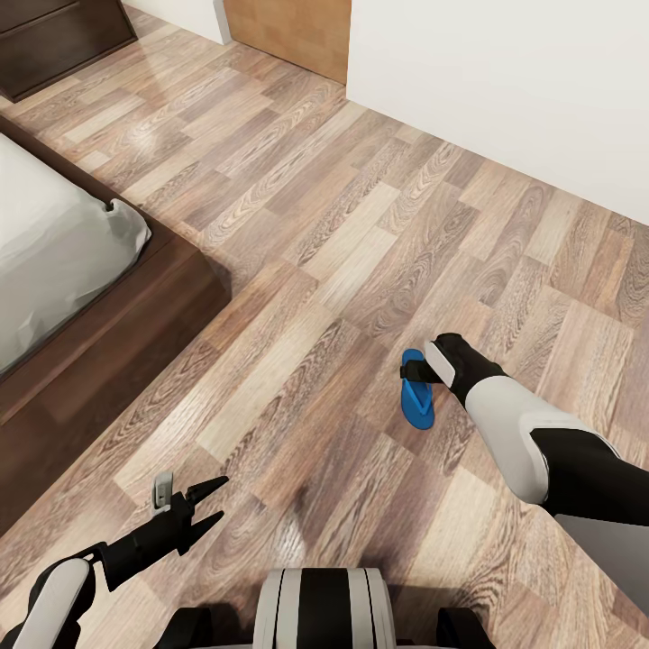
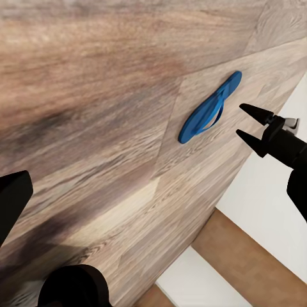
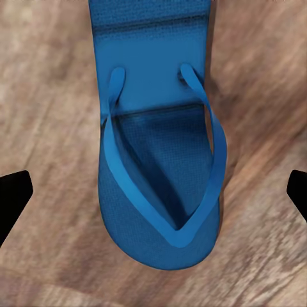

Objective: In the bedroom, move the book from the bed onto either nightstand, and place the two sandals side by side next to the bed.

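Right arm is stretched out low over the wood-plank floor (image 1: 297, 270), and its right tool (image 3: 153, 192) sits directly above a bright blue sandal (image 1: 416, 397). In the right wrist view the two black fingertips (image 3: 13, 198) stand far apart at either edge, spread wide, with the flip-flop lying flat between them, thong strap up, nothing pinched. From the head view the wrist covers one end of the sandal; the rest of the sole pokes out on open floor, well apart from the bed (image 1: 81, 361).

Over to the left: the left tool (image 1: 205, 507) hangs near the robot's base, its two pointed fingers open with a gap between them, empty. Its wrist camera picks up the same sandal across the boards.

The bed's dark-brown frame and light-grey mattress (image 1: 54, 243) fill the left edge. A dark-brown nightstand (image 1: 54, 36) sits in the far corner, beside a white wall (image 1: 505, 81). Bare planks lie between sandal and bed.
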Tool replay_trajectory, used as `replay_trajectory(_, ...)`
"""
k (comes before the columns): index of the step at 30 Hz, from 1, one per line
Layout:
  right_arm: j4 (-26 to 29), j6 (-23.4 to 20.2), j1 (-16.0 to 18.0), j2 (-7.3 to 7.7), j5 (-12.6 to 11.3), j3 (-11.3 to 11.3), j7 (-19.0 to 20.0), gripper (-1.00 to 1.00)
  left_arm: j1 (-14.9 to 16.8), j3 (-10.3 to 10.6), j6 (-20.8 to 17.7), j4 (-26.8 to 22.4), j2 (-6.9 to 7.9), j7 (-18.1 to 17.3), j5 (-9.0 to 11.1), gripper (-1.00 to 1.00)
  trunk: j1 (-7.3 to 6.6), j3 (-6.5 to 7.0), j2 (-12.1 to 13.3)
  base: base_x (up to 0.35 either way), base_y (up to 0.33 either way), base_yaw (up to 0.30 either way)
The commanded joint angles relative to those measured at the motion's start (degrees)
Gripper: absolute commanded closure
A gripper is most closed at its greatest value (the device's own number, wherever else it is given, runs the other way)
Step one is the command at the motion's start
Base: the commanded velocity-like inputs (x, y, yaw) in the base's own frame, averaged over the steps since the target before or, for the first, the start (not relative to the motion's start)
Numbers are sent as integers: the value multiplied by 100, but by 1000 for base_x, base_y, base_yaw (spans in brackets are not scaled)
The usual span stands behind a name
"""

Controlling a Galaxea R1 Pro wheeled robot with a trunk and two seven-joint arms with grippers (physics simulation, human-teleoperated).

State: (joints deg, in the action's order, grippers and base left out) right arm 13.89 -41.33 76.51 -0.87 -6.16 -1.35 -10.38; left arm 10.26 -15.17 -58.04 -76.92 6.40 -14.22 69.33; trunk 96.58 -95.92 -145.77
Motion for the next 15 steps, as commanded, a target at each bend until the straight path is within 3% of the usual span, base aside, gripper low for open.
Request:
replay_trajectory(1,9,-15,-1,-2,-61,-13,-52,-100,3,-8,-23,2,-2,-54,-53,-100,2,-25,-2,0,0,0)
replay_trajectory(15,9,-15,-3,-1,-61,-14,-52,-100,3,-5,-23,11,-4,-50,-59,-100,33,-291,-18,0,0,0)
